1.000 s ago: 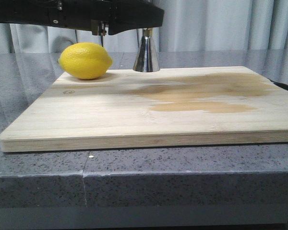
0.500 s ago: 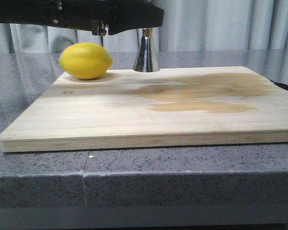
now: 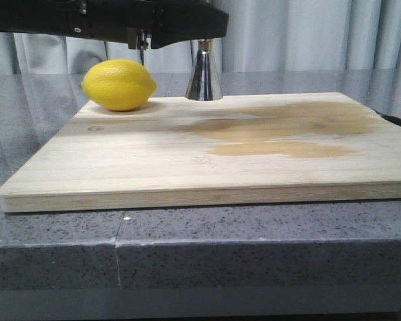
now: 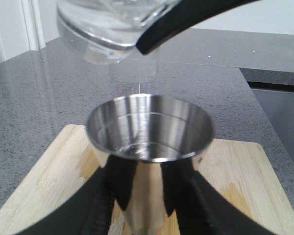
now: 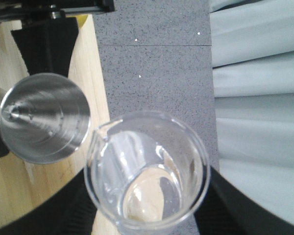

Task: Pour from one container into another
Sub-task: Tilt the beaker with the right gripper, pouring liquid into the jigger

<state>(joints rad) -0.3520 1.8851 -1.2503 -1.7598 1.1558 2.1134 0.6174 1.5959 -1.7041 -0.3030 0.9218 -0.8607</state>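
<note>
I'm tipping the slippery, fragile beaker, right gripper clasping its wall; left gripper is steadying the jigger.

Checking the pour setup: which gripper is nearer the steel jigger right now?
Left. The left gripper has its fingers on either side of the jigger below its cup. The right gripper holds the glass beaker tilted above and beside the jigger's rim, not touching it.

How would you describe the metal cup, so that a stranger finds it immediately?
Start at the wooden cutting board and go to its far edge, where a lemon lies. Right of the lemon stands the steel jigger: shiny, flaring from a narrow waist, unlike the clear glass beaker tipped above it.
</note>
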